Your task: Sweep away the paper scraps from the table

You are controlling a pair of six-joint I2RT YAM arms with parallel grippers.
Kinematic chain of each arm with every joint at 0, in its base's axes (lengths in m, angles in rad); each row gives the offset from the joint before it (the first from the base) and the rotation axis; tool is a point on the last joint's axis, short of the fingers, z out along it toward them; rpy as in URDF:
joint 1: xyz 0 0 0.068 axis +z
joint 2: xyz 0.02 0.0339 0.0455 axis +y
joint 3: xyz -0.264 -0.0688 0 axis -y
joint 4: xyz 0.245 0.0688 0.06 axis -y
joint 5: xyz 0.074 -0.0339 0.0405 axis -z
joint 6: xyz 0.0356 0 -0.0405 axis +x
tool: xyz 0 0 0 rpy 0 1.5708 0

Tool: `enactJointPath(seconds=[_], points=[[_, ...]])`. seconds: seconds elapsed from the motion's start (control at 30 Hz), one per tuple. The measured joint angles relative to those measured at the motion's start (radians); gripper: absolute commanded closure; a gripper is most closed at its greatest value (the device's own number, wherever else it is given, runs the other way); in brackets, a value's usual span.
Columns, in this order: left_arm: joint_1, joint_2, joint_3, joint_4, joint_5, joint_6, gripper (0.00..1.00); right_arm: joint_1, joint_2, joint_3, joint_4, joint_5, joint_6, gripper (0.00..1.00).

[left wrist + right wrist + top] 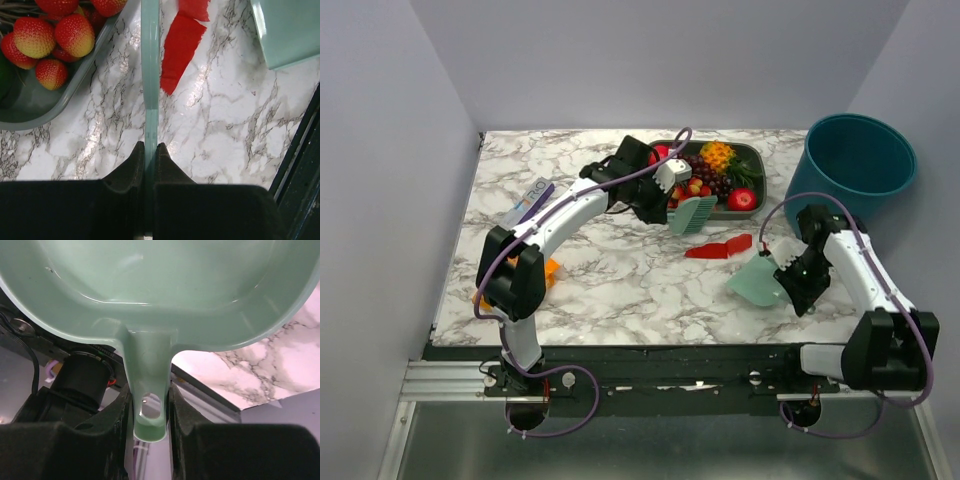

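Two red paper scraps (720, 247) lie on the marble table (620, 285) right of centre; in the left wrist view they (181, 50) lie just right of the brush. No blue or white scraps show. My left gripper (668, 198) (150, 147) is shut on a teal hand brush (693, 214), seen edge-on as a thin strip (150, 75), left of and behind the scraps. My right gripper (800, 275) (150, 395) is shut on the handle of a mint dustpan (757, 280) (150, 285), which sits just right of the scraps; its corner (290, 30) shows in the left wrist view.
A grey tray (756, 158) of fake fruit stands at the back centre, its rim (65, 97) next to the brush. A teal bucket (860, 165) stands at the back right. A purple-white packet (528, 203) and an orange bag (552, 268) lie by the left arm.
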Motion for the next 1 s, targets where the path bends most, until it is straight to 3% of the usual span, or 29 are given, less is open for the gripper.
enactJointPath(seconds=[0.23,0.63,1.0], points=[[0.0,0.004,-0.061,0.041,-0.015,-0.029,1.0,0.041,0.195,0.043,0.003,0.039,0.116,0.99],[-0.037,0.081,-0.084,0.125,-0.013,-0.077,1.0,0.114,0.315,0.072,0.001,0.116,0.172,1.0],[-0.125,0.145,-0.047,0.153,0.138,-0.172,1.0,0.145,0.415,0.132,0.018,0.132,0.175,0.99]])
